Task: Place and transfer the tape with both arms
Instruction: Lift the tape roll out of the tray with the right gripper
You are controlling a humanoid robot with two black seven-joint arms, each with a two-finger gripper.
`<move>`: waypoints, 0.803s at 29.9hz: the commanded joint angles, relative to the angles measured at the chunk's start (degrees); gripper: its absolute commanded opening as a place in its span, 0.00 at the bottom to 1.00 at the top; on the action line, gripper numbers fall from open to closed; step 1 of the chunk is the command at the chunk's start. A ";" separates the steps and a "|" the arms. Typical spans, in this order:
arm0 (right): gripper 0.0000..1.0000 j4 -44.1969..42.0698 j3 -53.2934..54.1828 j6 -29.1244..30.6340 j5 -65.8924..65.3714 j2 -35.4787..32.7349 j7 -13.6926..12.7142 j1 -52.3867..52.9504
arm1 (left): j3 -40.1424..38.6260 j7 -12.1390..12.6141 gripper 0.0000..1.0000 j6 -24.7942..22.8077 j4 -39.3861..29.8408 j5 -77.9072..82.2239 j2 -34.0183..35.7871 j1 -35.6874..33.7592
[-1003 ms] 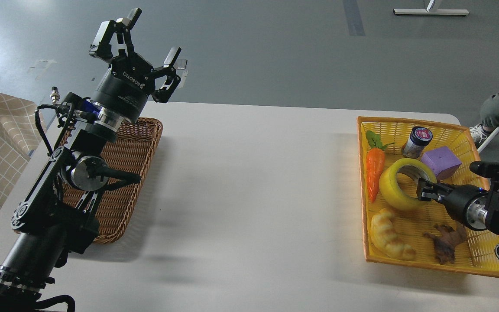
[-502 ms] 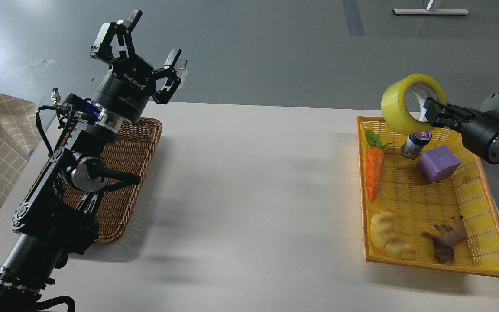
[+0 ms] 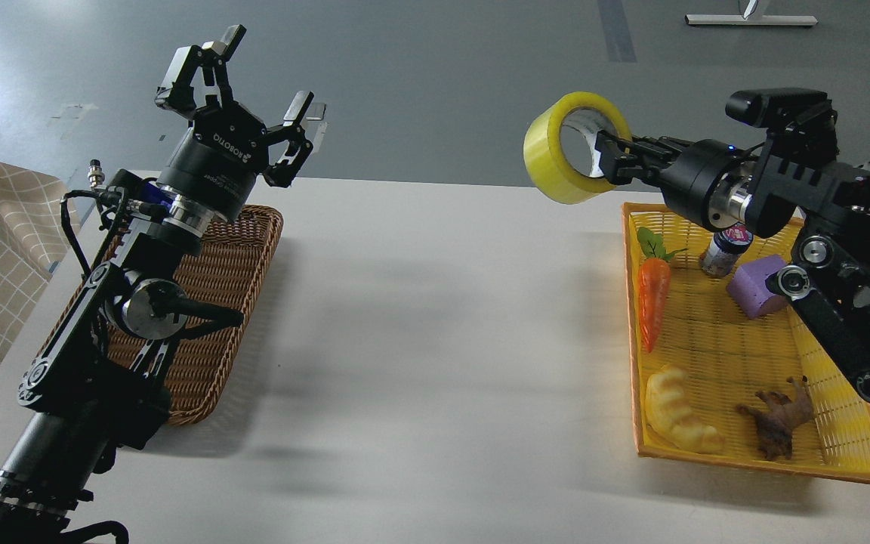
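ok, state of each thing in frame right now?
tape: held in the air by the right hand, past the yellow basket's left edge
right hand: shut on the tape's wall
left hand: open, raised, holds nothing
wicker basket: on the table, nothing seen in it
yellow basket: on the table, holds toys
carrot: lying in the yellow basket
croissant: lying in the yellow basket

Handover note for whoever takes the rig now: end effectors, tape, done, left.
Right end effector: shut on the tape, one finger through its core, held in the air left of the yellow basket.
Left end effector: open, empty, raised over the wicker basket.
Done: tape is out of the yellow basket.
Left: hand it to the left arm, then set it down, likely in the wicker basket.
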 commanded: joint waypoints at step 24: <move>0.08 -11.31 -7.39 0.00 -10.79 20.73 0.00 -2.44 | -0.54 0.00 0.98 0.00 0.08 -0.01 1.15 1.42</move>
